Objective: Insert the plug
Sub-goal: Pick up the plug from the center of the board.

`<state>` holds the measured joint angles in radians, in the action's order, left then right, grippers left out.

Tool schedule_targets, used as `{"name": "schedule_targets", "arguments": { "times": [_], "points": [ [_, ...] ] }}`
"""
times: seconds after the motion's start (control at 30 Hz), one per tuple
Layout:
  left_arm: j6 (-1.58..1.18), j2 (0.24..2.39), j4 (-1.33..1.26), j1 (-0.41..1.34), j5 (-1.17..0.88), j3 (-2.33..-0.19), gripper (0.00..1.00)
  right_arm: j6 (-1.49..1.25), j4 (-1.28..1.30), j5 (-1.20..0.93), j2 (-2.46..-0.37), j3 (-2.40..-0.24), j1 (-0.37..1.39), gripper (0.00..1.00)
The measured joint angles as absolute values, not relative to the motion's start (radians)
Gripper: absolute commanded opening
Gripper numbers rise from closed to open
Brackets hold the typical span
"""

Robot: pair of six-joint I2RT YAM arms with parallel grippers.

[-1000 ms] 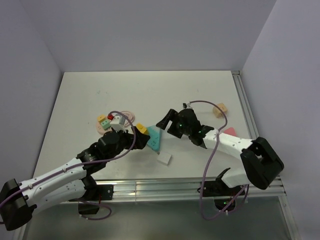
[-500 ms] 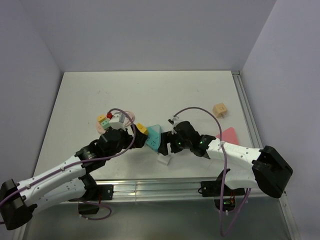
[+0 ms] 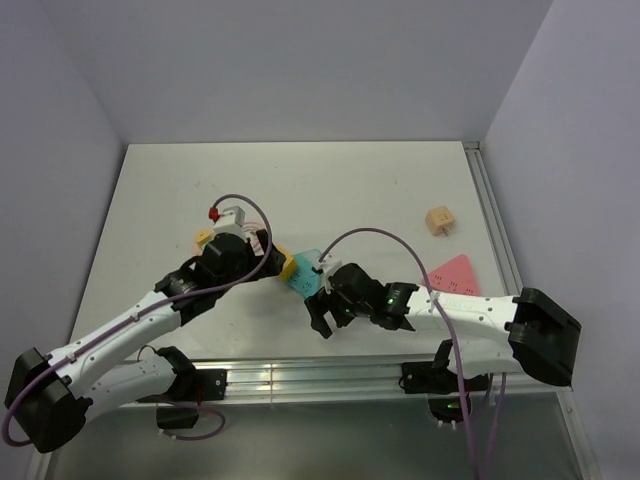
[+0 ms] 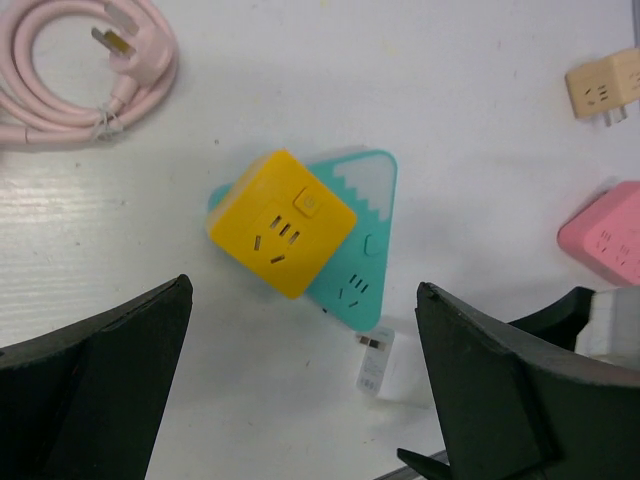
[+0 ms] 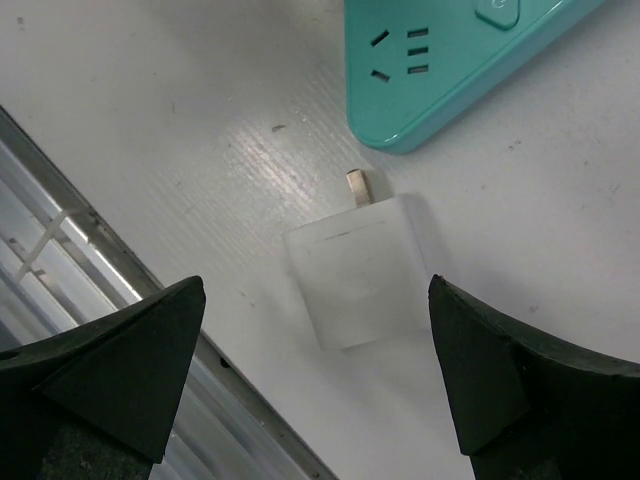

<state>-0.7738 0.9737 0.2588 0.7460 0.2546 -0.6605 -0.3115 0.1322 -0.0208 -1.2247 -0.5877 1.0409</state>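
The mint-green plug barely shows beside my left arm in the top view. A yellow cube socket (image 4: 283, 222) rests on a teal triangular socket (image 4: 362, 255); both also show in the top view, the cube (image 3: 286, 263) and the teal socket (image 3: 305, 277). A plain white block (image 5: 355, 270) with one metal prong showing lies just near of the teal socket (image 5: 450, 60). My right gripper (image 5: 320, 380) is open and hangs over the white block, one finger on each side, not touching it. My left gripper (image 4: 305, 400) is open and empty, above and left of the yellow cube.
A coiled pink cable (image 4: 70, 60) with a plug lies to the left. A tan adapter (image 3: 439, 220) and a pink triangular socket (image 3: 455, 275) lie to the right. A small yellow piece sits behind the left arm. The metal rail (image 5: 110, 260) runs along the near table edge.
My right gripper has moved from behind the teal socket toward the near edge and now hangs over the white block. My left gripper has drawn back to the left, away from the yellow cube.
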Motion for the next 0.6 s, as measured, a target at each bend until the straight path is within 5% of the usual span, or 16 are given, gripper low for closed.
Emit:
{"name": "schedule_targets", "arguments": {
  "times": [0.6],
  "points": [
    [-0.754,0.906,0.319,0.687,0.156,-0.715,0.99,-0.177,0.390,0.133,-1.446,-0.820,1.131,0.98]
  ]
}}
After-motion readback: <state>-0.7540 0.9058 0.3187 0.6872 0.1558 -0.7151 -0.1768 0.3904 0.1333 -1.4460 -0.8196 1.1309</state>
